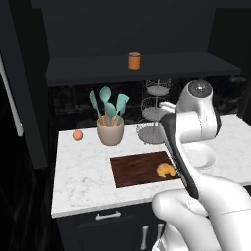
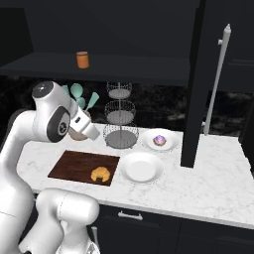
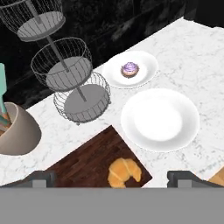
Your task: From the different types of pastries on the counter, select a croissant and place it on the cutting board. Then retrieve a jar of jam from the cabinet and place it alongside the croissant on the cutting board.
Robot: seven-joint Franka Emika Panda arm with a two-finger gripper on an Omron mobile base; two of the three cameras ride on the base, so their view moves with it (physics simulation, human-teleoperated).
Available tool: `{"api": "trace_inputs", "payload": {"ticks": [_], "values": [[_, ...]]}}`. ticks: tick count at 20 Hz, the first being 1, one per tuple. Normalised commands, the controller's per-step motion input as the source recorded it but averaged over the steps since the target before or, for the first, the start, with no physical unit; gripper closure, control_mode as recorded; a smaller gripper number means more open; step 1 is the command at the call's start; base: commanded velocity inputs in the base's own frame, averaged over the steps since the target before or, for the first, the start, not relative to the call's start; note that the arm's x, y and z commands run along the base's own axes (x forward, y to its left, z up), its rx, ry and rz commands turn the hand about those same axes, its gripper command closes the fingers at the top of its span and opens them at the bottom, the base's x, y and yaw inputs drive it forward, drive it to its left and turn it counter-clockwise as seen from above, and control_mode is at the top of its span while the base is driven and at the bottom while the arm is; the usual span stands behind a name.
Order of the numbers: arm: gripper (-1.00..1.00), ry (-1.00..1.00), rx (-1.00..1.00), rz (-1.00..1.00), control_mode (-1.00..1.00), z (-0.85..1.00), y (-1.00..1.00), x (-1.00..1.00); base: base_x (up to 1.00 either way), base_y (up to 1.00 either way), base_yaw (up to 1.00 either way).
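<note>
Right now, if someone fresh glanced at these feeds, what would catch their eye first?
Probably the golden croissant lying on the dark cutting board near its plate-side end, bright against the wood. Next, the orange jar of jam standing alone on the black cabinet shelf above the counter. The open claw hangs over the board, holding nothing.

A cutting board (image 2: 79, 166) lies on the desk (image 2: 198, 183), with a croissant (image 2: 100, 174) on its right end. Right of the board sits a bare plate (image 2: 142, 167); behind that, another plate (image 2: 159, 140) carries a round pastry (image 2: 159, 140). A tiered wire stand (image 2: 120, 116) and a utensil pot (image 1: 110, 130) stand behind the board. A jar (image 2: 82, 59) stands on the cabinet shelf (image 2: 124, 67) above.
</note>
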Motion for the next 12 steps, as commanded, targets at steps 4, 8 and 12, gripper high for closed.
{"api": "trace_inputs", "payload": {"ticks": [4, 8, 12], "values": [[-1.0, -0.37, -0.01, 0.0, -1.0, 0.28, 0.0, -0.33, 0.0, 0.0, 0.0], [-1.0, -0.12, 0.0, 0.12, -1.0, 0.67, 0.0, -0.03, 0.0, 0.0, 0.0], [-1.0, 0.0, 0.0, 0.14, -1.0, 0.85, 0.02, 0.0, 0.0, 0.0, 0.0]]}}
